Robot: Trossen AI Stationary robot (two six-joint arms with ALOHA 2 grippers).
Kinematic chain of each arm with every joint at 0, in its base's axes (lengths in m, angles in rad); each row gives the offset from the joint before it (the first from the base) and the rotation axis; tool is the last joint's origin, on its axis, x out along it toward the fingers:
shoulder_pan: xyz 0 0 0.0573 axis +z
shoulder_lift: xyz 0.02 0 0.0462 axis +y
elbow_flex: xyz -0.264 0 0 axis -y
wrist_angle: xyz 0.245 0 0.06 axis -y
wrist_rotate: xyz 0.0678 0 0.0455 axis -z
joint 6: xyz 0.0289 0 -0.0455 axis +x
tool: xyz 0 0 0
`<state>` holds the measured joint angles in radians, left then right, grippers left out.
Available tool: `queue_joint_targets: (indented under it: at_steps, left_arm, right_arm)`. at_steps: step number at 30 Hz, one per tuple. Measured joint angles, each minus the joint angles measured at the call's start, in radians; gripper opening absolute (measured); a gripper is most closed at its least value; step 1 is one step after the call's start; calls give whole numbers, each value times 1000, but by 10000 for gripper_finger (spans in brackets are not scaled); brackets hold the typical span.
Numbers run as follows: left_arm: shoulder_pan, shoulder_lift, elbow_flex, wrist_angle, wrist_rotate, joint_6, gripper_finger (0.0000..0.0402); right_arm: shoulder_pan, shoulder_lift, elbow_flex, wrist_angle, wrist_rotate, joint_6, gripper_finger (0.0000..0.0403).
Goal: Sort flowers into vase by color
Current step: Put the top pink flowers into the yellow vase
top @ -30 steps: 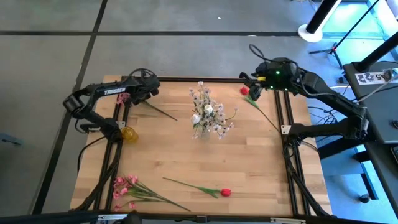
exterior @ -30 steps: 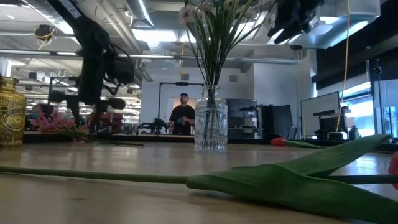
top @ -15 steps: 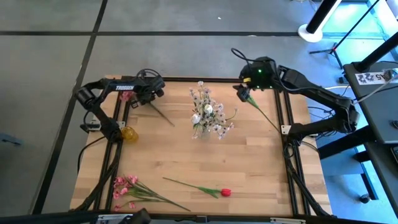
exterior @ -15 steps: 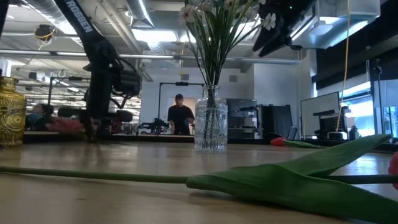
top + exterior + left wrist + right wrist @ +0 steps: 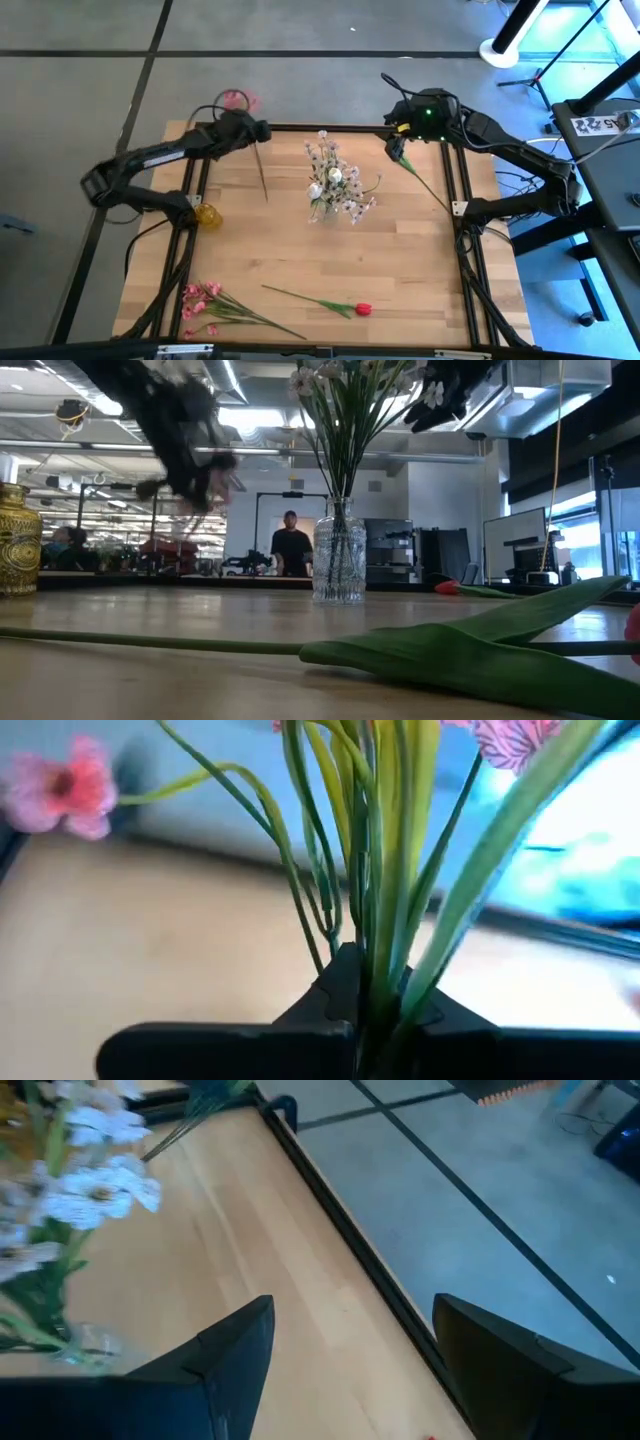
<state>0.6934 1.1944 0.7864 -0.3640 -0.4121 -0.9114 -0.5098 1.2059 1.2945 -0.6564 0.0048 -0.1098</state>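
My left gripper [image 5: 252, 130] is shut on a pink blossom spray [image 5: 236, 100] near the table's far left corner. Its blossoms reach past the far edge and its long stem [image 5: 262, 175] points toward the near edge. In the low view my left gripper [image 5: 195, 450] is blurred and well above the table. A clear glass vase [image 5: 335, 190] in the middle holds white blossom sprigs. My right gripper [image 5: 402, 128] hovers open at the far right over a green stem [image 5: 425, 182] lying on the table. The bud of that stem is hidden. My left gripper pinches a bundle of several thin green stems [image 5: 378, 982] of the spray between its two fingers, where they branch below the blossoms. The leaves and a pink blossom [image 5: 62, 792] fan out beyond the fingertips. The long stem trails back toward the table's near side, off the table.
A yellow vase [image 5: 207, 214] stands at the left edge. More pink blossom sprays [image 5: 205, 298] lie at the near left corner. A red tulip [image 5: 340, 305] lies near the front edge, and its leaf [image 5: 480, 650] fills the foreground of the low view. A person [image 5: 291, 545] stands in the room beyond.
My left gripper has shut on the pink spray, which lay on the table at the far left, and risen with it. The spray has come up off the table and turned about. Its blossoms now point past the far edge and its stem points toward the near side.
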Motion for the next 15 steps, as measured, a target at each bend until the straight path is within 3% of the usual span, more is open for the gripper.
queue_joint_targets:
  at_steps: [6, 10, 15]
  left_arm:
    - [-121, -256, 3, 121, 153, 388, 6]
    - [-177, -382, 3, 100, 157, 590, 7]
    - [-225, -509, 3, 136, 175, 700, 9]
  right_arm:
    - [0, -49, 0, 1, -126, -28, 273]
    - [0, -73, 0, 1, -191, -63, 273]
    - [2, -138, 0, 14, -245, -105, 272]
